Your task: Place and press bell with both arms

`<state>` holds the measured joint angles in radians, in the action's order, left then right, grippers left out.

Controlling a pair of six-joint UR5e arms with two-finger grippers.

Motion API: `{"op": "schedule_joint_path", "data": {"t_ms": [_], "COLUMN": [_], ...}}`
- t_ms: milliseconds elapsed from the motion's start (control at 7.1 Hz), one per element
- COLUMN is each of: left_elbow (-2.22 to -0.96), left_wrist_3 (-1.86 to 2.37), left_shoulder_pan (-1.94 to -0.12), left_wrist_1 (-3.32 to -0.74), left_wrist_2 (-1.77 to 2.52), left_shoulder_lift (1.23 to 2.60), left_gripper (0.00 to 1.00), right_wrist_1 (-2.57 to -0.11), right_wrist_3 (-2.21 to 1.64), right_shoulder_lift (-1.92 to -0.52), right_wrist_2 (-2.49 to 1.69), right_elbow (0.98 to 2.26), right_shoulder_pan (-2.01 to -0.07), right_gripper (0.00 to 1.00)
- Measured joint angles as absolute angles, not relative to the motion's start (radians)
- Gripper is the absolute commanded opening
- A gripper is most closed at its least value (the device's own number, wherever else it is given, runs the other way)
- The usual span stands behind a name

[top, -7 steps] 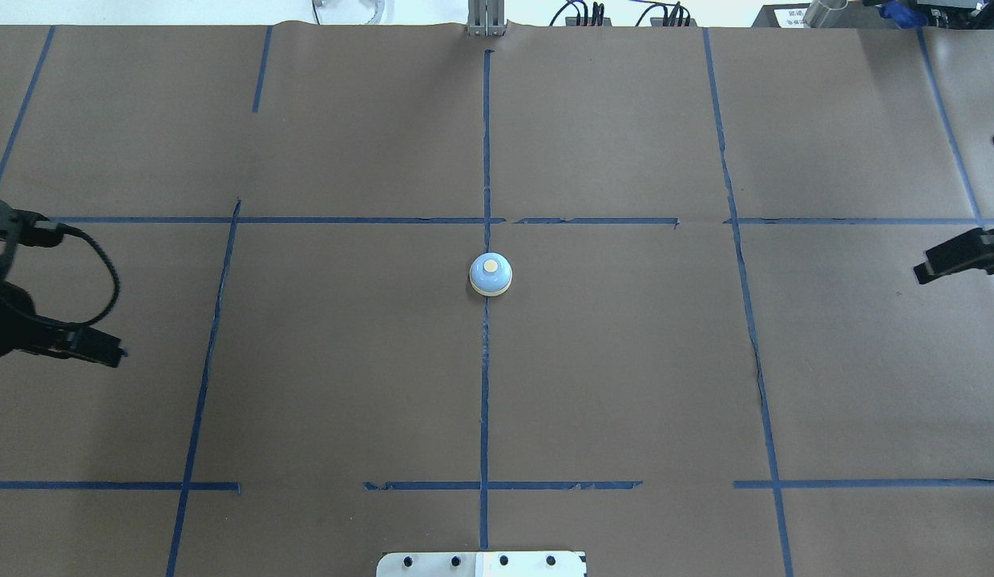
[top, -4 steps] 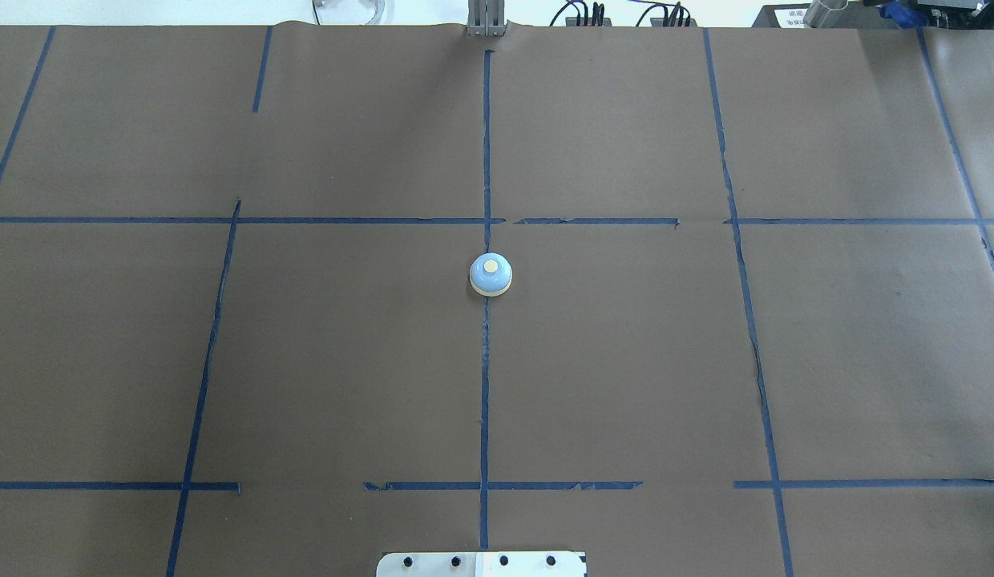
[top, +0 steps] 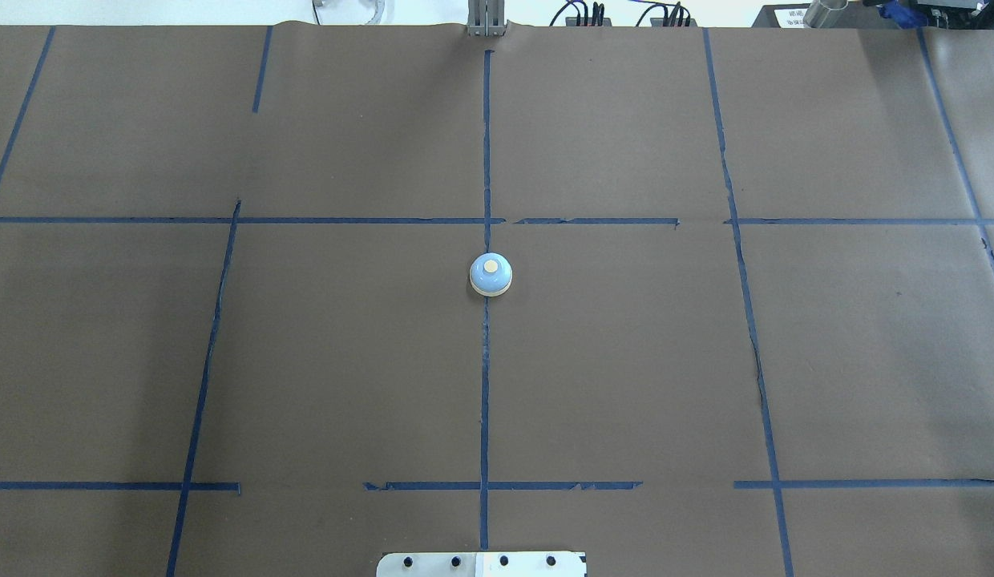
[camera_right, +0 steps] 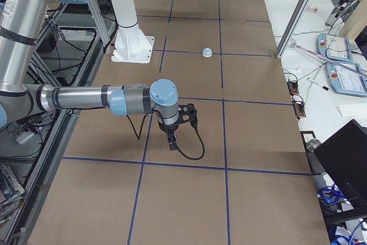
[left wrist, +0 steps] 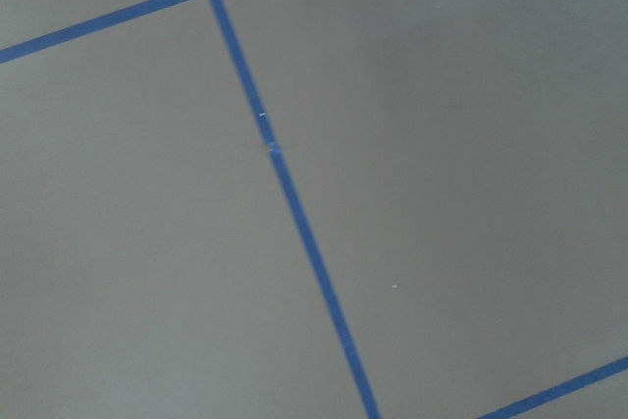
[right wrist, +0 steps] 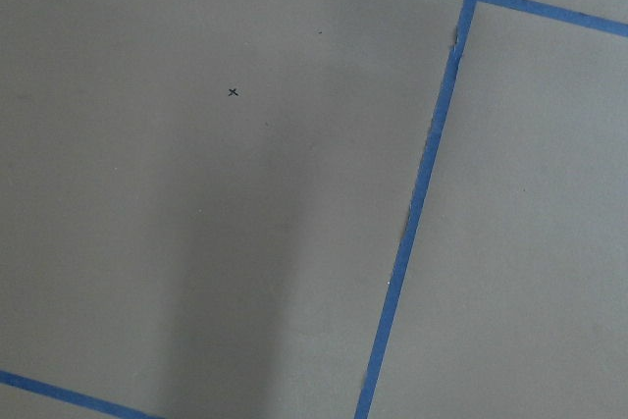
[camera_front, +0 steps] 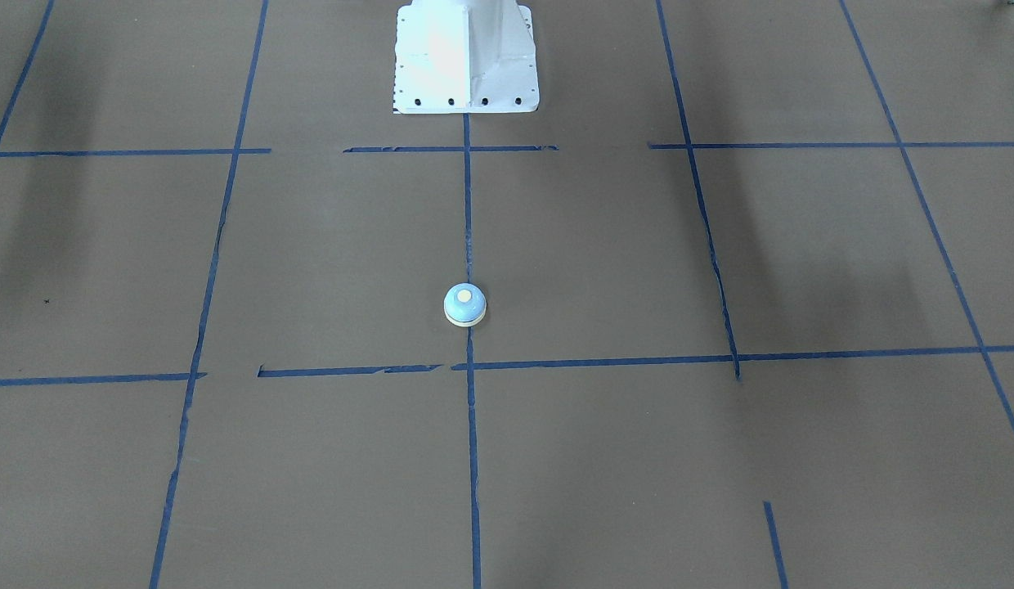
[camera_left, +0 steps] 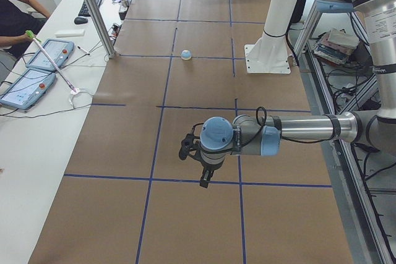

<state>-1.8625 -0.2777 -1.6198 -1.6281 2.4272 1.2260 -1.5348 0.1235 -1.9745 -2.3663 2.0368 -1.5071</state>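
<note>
The small light-blue bell [top: 490, 275] with a cream button stands alone on the middle blue tape line of the brown table; it also shows in the front view [camera_front: 465, 305], the left view [camera_left: 186, 55] and the right view [camera_right: 207, 52]. Both arms are pulled far back to the table's ends. My left gripper [camera_left: 204, 180] shows only in the left side view and my right gripper [camera_right: 171, 142] only in the right side view; both point down above the paper, far from the bell. Both are open. The wrist views show only paper and tape.
The white bolted pedestal [camera_front: 466, 57] stands at the robot's side of the table [top: 481, 563]. A metal post [camera_left: 93, 10] and control tablets [camera_left: 31, 72] stand along the operators' side, where a person sits [camera_left: 12, 10]. Blue tape lines grid the brown paper.
One second ago both grippers showed at the left and right edges of the overhead view; they have since moved outward out of it. The bell has not moved.
</note>
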Motion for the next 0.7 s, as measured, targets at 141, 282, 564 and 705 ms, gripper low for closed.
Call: {"op": "schedule_joint_path", "data": {"t_ms": [141,282,564,705], "left_elbow": [-1.868,-1.879,-1.917,-1.928], "left_wrist_3": [-0.225,-0.192,-0.123,-0.107], "left_shoulder_pan": [-1.626,-1.628,-1.610,-1.590], "left_wrist_1": [-1.609,-1.573,-1.445,-1.405], "left_wrist_2": [2.424,2.422,2.420,2.419], "left_shoulder_lift": [1.232,1.250,1.324,1.350], "left_gripper": [1.00,1.00,1.00,1.00], "right_wrist_1": [-1.560,-1.581,-1.600,-1.604], "right_wrist_3": [0.125,0.125,0.124,0.124], "right_shoulder_lift": [-1.976,-1.974,-1.974,-1.973], "right_wrist_2": [-2.373,-2.375,-2.376,-2.375], "right_elbow": [2.043,2.053,2.070,2.073], "right_shoulder_pan": [-1.509,-1.509,-1.511,-1.510], "right_gripper": [1.00,1.00,1.00,1.00]}}
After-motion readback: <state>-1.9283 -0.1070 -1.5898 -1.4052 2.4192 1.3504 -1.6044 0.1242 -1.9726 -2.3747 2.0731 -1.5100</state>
